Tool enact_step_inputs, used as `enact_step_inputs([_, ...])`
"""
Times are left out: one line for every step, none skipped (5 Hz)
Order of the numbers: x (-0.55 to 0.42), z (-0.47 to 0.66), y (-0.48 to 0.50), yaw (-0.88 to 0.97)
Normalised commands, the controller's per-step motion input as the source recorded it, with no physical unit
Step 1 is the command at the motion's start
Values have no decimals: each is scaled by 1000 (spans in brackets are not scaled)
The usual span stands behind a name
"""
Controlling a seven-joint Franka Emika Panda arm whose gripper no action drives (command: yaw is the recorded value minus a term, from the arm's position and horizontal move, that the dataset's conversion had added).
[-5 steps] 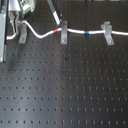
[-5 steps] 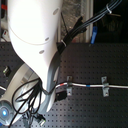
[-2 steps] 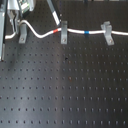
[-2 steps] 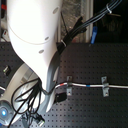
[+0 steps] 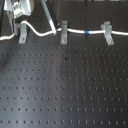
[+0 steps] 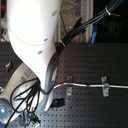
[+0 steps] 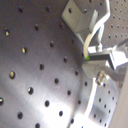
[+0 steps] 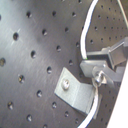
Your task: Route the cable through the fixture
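Note:
The white cable [image 5: 75, 31] runs along the back of the board through the middle and right clips, with its blue band [image 5: 87, 32] between them. At the first exterior view's left it arcs up to my gripper [image 5: 21, 20], which is shut on the cable just above the fixture [image 5: 22, 35], the left-leaning grey clip. A loose end trails off to the left of the fixture. Both wrist views show the cable [image 8: 83, 40] pinched in the fingers, close to the fixture [image 8: 75, 91] [image 7: 79, 14]. The second exterior view shows the red band [image 6: 62, 85], but the arm hides the fixture.
A narrow upright clip [image 5: 63, 32] and a wider right-leaning clip [image 5: 107, 32] stand in the same back row. The black perforated board [image 5: 65, 90] stretches toward the front. The arm's white body [image 6: 35, 45] and black hoses fill the second exterior view's left.
The arm has moved and turned a little. The gripper stays over the left clip with the cable in it, perhaps shifted slightly to the left.

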Motion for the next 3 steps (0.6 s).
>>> enact_step_inputs([110, 96, -103, 214])
enact_step_inputs([118, 103, -113, 263])
enact_step_inputs([110, 35, -94, 217])
